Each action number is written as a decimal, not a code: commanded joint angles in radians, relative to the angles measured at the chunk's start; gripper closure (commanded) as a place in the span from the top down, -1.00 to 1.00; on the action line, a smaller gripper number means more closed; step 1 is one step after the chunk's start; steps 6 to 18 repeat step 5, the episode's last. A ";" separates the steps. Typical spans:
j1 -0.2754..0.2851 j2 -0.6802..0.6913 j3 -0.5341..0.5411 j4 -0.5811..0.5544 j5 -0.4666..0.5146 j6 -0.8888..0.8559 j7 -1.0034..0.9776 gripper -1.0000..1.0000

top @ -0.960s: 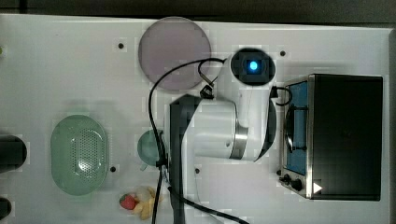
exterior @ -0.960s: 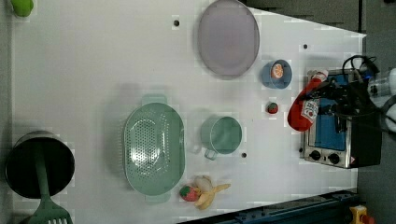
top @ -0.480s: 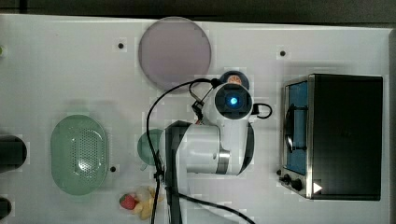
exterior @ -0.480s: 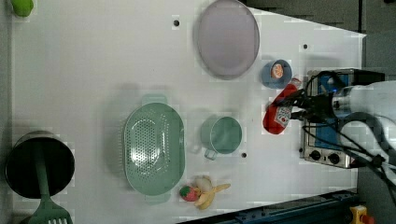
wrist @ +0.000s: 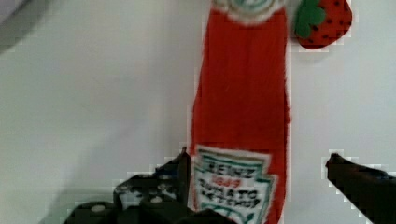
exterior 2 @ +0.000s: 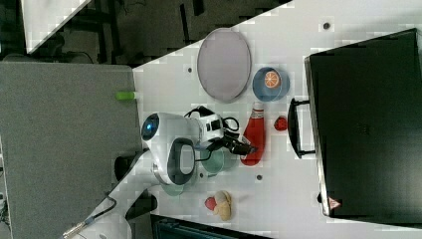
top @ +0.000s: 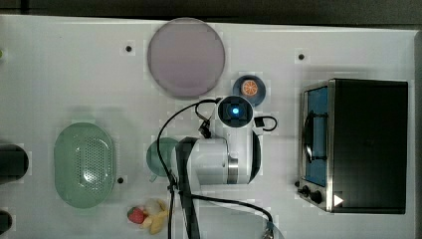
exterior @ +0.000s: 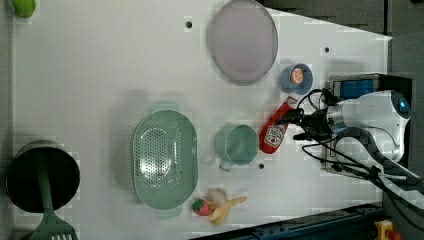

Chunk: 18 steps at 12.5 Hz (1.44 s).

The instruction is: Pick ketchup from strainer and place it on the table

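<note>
A white table (exterior: 100,75) with a few small dark holes filled the scene, a dark strip of floor running along its far edge in the top view. Over it the gripper (wrist: 259,179) pointed down with its two fingers spread apart, one finger (wrist: 159,186) close against the side of the ketchup (wrist: 243,116) and the other standing clear of it with bare tabletop between. The ketchup lay flat on the table between those fingers, label up, out of the strainer (exterior: 165,157). In the left view the gripper (exterior: 295,122) sat at the ketchup's (exterior: 275,132) side, and the bottle lay just beside the mint-green cup (exterior: 237,145), on the left view's right of it. A small red strawberry (wrist: 324,21) lay close by the bottle's upper part in the wrist view; in the right view it (exterior 2: 280,123) sat between the ketchup (exterior 2: 254,134) and the handle of the black toaster oven (exterior 2: 363,119). A blue bowl (exterior: 296,78) holding an orange slice stood near the bottle's cap end, with the lilac-grey plate (exterior: 242,40) beyond it. The strainer rested well apart on the left view's left of the cup, nothing in it. Near its lower rim in the left view lay a banana (exterior: 225,207) and another strawberry (exterior: 201,207), and at the table's edge stood a dark pot (exterior: 42,175) with a green spatula (exterior: 47,220).
</note>
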 commanded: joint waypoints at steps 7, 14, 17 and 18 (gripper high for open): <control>-0.009 -0.213 0.039 0.162 0.091 -0.095 0.058 1.00; -0.009 -0.213 0.039 0.162 0.091 -0.095 0.058 1.00; -0.009 -0.213 0.039 0.162 0.091 -0.095 0.058 1.00; -0.009 -0.213 0.039 0.162 0.091 -0.095 0.058 1.00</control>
